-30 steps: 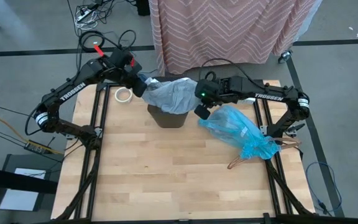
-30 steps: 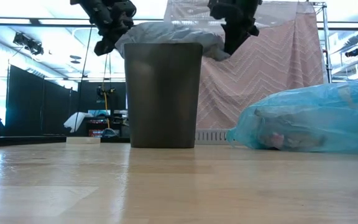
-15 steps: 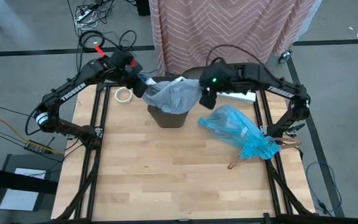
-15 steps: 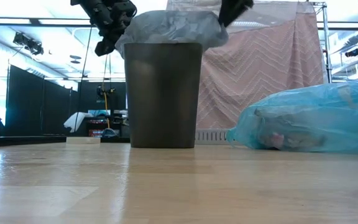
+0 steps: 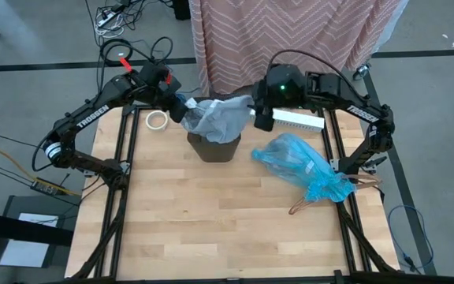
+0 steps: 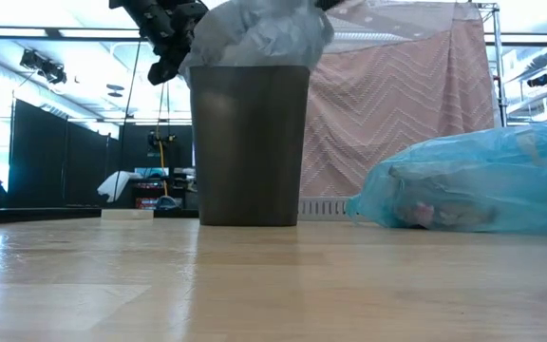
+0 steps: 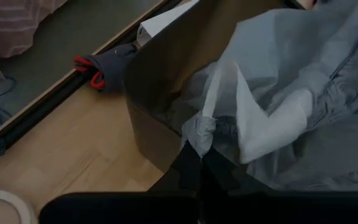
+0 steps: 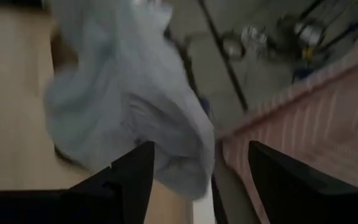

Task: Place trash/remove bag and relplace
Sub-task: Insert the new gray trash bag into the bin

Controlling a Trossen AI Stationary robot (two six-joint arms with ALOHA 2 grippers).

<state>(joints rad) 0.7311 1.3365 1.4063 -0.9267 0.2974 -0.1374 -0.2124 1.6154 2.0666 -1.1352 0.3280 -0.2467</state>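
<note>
The small dark bin [image 5: 213, 146] stands on the wooden bench [image 5: 211, 229] near its far edge. A pale grey plastic bag [image 5: 221, 118] sits in the mouth of the bin and rises above the rim in a crumpled heap; in the low view it bulges over the top [image 6: 259, 33].

The left claw [image 5: 181, 110] is at the left side of the bin's rim. In the left wrist view its fingers are together on a pinched fold of the grey bag [image 7: 199, 127], just over the dark wall of the bin [image 7: 160, 81].

The right claw [image 5: 260, 118] is beside the right edge of the grey bag, above the far right side of the bin. In the right wrist view its two fingers [image 8: 132, 174] stand apart, and the grey bag [image 8: 126, 106] hangs in front of them; I cannot tell if they touch it.

The blue bag [image 5: 302, 167] lies on its side on the bench, to the right of the bin and apart from it. It is full and crinkled, and through the plastic some pale and reddish trash [image 6: 424, 214] shows in the low view.

A roll of tape [image 5: 157, 120] lies on the bench left of the bin.
</note>
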